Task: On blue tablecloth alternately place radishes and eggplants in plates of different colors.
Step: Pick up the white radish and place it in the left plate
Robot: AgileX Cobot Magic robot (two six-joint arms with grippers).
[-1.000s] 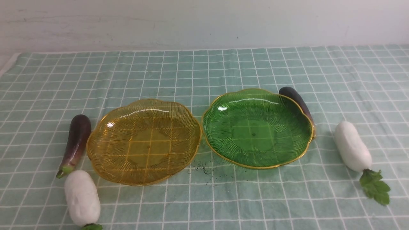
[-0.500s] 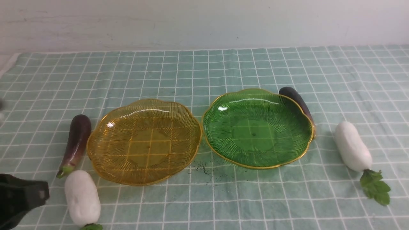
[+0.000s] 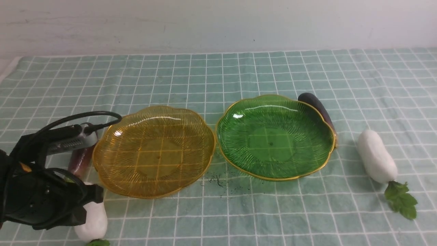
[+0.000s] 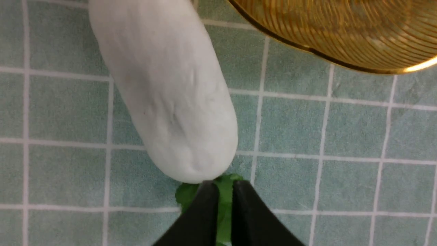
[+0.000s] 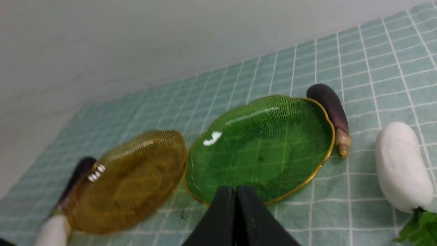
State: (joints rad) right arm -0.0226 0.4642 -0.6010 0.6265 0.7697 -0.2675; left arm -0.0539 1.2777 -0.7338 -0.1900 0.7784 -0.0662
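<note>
Radishes, two, white: the right radish (image 3: 376, 156) lies on the blue tablecloth (image 3: 218, 71), right of the green plate (image 3: 273, 136) and apart from it; the left radish (image 4: 164, 95) lies just beside the amber plate (image 3: 153, 150). Eggplants, two: the right eggplant (image 3: 319, 107) touches the green plate's far rim; the left eggplant (image 3: 79, 160) sits beside the amber plate, partly hidden by the left arm (image 3: 37, 198). Both plates are empty; we judge all four placements outstanding. Left gripper (image 4: 223, 184): jaws almost together over the left radish's leaves, gripping nothing we can see. Right gripper (image 5: 235, 187): jaws closed, empty.

bare pale wall (image 3: 218, 24), small dark specks (image 3: 216, 180)
</note>
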